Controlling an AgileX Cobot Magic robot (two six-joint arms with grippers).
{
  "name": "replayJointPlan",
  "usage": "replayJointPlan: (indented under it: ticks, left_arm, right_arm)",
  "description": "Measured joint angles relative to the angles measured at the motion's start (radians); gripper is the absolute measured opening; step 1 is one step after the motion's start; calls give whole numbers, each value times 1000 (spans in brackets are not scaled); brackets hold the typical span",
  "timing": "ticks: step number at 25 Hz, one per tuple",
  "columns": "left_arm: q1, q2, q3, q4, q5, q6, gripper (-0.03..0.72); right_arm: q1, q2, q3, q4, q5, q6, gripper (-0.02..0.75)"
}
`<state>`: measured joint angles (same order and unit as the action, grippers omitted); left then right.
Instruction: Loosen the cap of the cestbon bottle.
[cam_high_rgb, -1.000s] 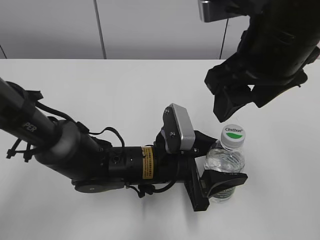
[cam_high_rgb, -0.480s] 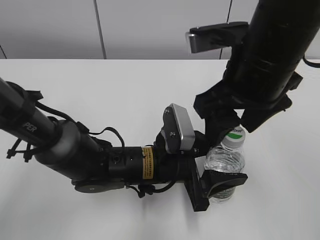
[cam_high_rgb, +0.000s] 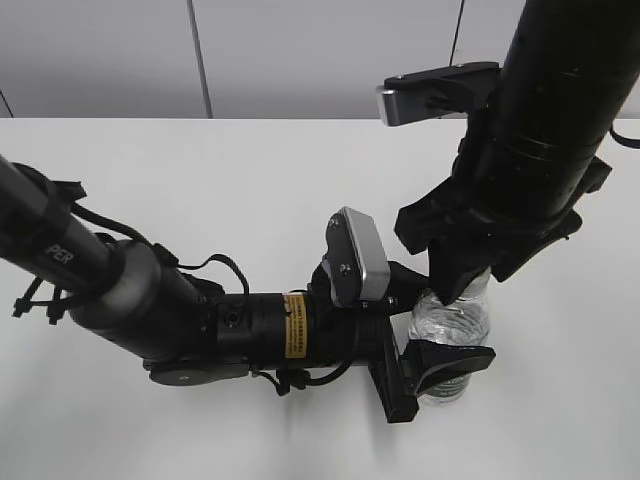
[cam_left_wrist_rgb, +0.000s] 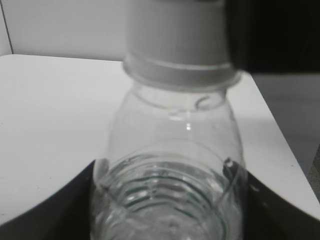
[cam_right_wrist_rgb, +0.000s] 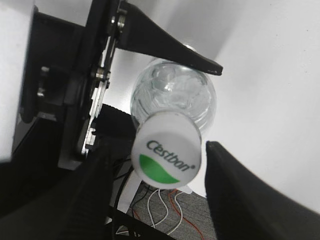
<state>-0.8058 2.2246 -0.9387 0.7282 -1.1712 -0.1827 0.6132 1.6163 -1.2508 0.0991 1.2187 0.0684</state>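
We hold the bottle (cam_high_rgb: 448, 335) upright on the desk (cam_high_rgb: 200, 180) with our left fingers (cam_high_rgb: 440, 365) so it cannot turn, while our right fingers (cam_right_wrist_rgb: 95, 200) stand wide around the cap (cam_right_wrist_rgb: 167, 156), not yet gripping it.

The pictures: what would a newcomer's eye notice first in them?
First, the clear bottle standing near the table's front right, clamped around its body by the left gripper. Next, the right gripper coming down from above, its open jaws on either side of the white cap, which shows dark grey "C'estbon" lettering, with gaps visible on both sides.
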Motion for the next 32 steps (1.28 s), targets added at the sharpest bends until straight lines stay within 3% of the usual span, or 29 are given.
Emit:
replayJointPlan:
  ticks: [4,9,12,17,20,32]
  left_arm:
    - [0,0,0,0,0,0,523]
    - [0,0,0,-6,2,0,523]
    - [0,0,0,-6,2,0,523]
    - [0,0,0,-1,2,10,523]
    - [0,0,0,4,1,16,523]
    - [-1,0,0,9,-1,19,523]
  right_arm:
    - [0,0,0,-24,1,-7,311]
    - [0,0,0,-43,0,-114,311]
    - [0,0,0,-51,-3,-386,311]
    - [0,0,0,-62,-4,-1120,311]
    - [0,0,0,-56,-4,-1361,311]
    - [0,-1,-2,-35,-5,-1392,311]
